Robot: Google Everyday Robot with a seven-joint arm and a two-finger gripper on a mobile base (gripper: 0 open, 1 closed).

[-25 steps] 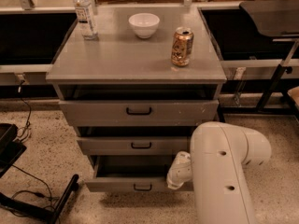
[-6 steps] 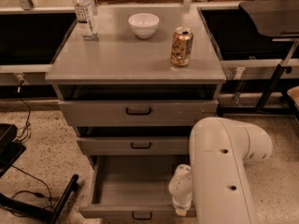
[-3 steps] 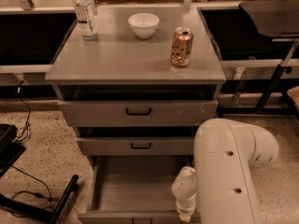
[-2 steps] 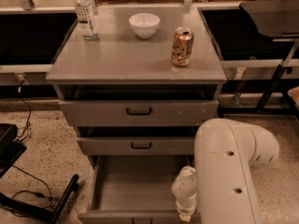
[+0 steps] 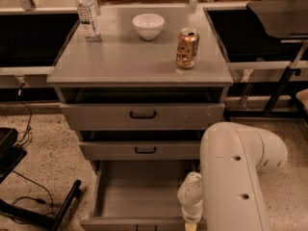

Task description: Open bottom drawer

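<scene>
The bottom drawer (image 5: 139,191) is pulled far out, lower centre. The gripper (image 5: 190,224) is at its front right edge; its state I cannot tell. Above, the grey cabinet top (image 5: 120,57) carries a can (image 5: 187,48), a bowl (image 5: 148,26) and a bottle (image 5: 87,14), their labels unreadable.

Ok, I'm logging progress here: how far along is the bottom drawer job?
Done: the bottom drawer stands pulled far out, its inside floor exposed below the middle drawer. In hand: the tool sits at its front edge. Left: probably little, just clearing the arm away.
</scene>
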